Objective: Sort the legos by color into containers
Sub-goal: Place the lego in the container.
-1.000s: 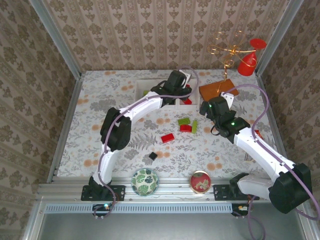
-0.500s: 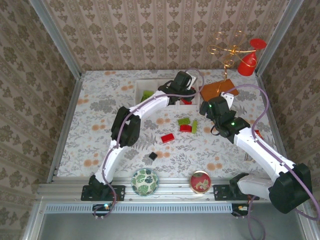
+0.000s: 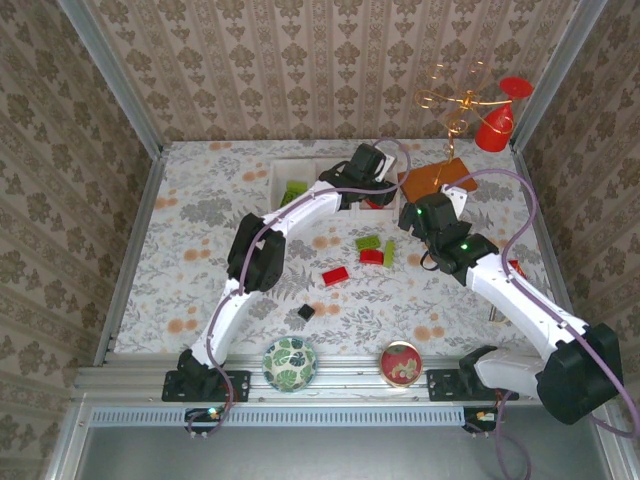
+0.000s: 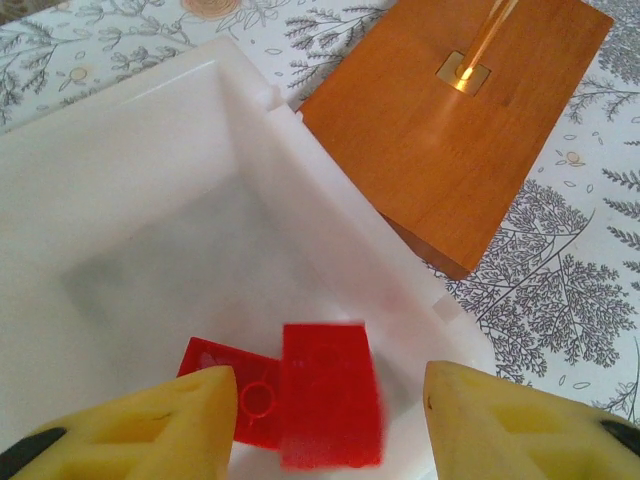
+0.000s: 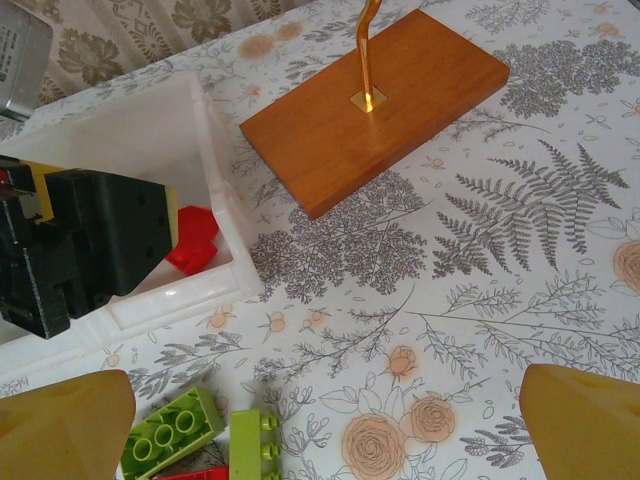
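Observation:
My left gripper [image 4: 330, 432] hangs open over the right compartment of the white tray [image 4: 300, 190]. A blurred red brick [image 4: 330, 395] sits loose between its yellow fingers [image 4: 150, 440], touching neither, beside a second red brick [image 4: 222, 385] on the tray floor. In the top view the left gripper [image 3: 370, 190] is at the tray's [image 3: 276, 186] right end, and green bricks [image 3: 295, 190] lie in the left compartment. My right gripper [image 5: 320, 440] is open over the cloth, near two green bricks [image 5: 170, 435]. On the table lie more bricks: green [image 3: 367, 242], red [image 3: 371, 256], red [image 3: 335, 275] and black [image 3: 306, 312].
An orange-brown wooden board [image 3: 437, 178] with a gold wire stand lies just right of the tray. Two round bowls [image 3: 290, 362] [image 3: 402, 363] stand at the near edge. Patterned walls enclose the table on three sides.
The left gripper shifted a little right to the tray's right compartment, then opened and let go of the red brick. The right arm stayed put.

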### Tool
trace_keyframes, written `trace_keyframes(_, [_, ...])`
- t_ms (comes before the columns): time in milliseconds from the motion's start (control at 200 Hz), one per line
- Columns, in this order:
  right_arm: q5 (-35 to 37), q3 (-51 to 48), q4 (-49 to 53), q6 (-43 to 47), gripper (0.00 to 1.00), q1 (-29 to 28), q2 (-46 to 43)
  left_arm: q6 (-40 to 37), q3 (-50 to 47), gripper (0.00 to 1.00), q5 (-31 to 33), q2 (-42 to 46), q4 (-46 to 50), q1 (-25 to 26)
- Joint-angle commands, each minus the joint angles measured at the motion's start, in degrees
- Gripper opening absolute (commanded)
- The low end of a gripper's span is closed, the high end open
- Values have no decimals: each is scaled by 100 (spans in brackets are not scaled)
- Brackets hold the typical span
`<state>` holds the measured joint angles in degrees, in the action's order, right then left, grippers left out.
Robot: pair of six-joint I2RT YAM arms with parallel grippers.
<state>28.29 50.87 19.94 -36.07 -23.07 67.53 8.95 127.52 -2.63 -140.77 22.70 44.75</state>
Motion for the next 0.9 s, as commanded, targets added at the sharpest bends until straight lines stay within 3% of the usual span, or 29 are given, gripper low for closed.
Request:
trace_keyframes(0, [159, -63, 194, -119, 100, 31, 28, -25, 200, 57, -23, 95, 112, 16])
trace_keyframes(210, [204, -12, 332, -145, 100, 30, 48, 15, -219, 62, 204, 623, -42, 20])
trace_keyframes(480, [49, 198, 620, -154, 100, 31, 325, 233, -1814, 70, 604, 1996, -715, 22])
trace_keyframes(650, [-52, 245, 729, -239, 100, 23, 511, 309, -3173, 83, 960, 3152, -1201, 13])
trace_keyframes(775, [-82, 286, 824, -337, 100, 24, 638, 377, -4154, 99, 1352, 4057, -1476, -29])
trace_keyframes(895, [-201, 344, 877, -365, 100, 17, 793, 456, -5016, 100, 1703, 4816, -1659, -109])
